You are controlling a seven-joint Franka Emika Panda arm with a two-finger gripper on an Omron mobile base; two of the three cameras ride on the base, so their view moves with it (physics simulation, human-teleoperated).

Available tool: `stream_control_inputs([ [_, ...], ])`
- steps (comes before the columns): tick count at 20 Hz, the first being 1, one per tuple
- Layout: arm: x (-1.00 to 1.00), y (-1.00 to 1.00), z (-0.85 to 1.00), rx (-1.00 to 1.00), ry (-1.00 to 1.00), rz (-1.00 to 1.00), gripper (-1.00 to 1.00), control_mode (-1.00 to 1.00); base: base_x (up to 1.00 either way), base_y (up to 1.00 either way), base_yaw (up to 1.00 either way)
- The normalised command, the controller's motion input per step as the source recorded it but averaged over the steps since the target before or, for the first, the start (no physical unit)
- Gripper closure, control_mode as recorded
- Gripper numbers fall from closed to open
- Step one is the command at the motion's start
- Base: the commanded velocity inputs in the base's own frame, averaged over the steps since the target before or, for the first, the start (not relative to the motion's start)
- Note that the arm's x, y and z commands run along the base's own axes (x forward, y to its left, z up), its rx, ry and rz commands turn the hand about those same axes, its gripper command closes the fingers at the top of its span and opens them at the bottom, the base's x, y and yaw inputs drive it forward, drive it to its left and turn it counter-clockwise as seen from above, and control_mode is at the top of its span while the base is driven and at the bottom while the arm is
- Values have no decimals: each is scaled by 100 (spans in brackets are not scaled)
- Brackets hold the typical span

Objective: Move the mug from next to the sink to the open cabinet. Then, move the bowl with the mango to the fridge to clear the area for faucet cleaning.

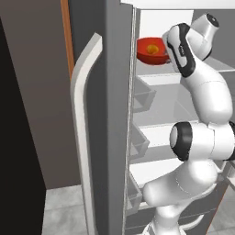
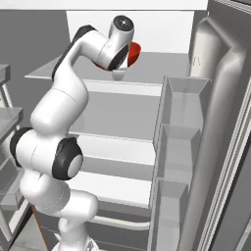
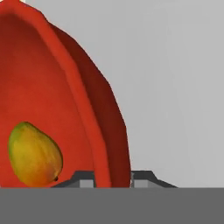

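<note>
One errand nears its end: bowl [image 1: 151, 50] with mango [image 3: 35, 155] sits on the fridge [image 2: 127, 105] top shelf, gripper [image 3: 113, 180] fingers straddling its rim; release remains.

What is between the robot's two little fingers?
The bowl's red rim sits between the gripper's two dark fingertips, one on each side of the wall, as the hand view shows. The mango lies inside the bowl.
</note>
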Motion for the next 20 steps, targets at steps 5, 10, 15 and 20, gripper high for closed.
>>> stream_control_inputs([
  [5, 41, 0, -6, 0, 0, -2, -100, -100, 0, 0, 0],
  [10, -44, -2, 0, 1, -5, 0, -100, -100, 0, 0, 0],
  [15, -100, -1, -32, 4, -16, 0, -100, -100, 0, 0, 0],
  [20, -100, -1, -55, 2, -14, 0, -100, -100, 0, 0, 0],
])
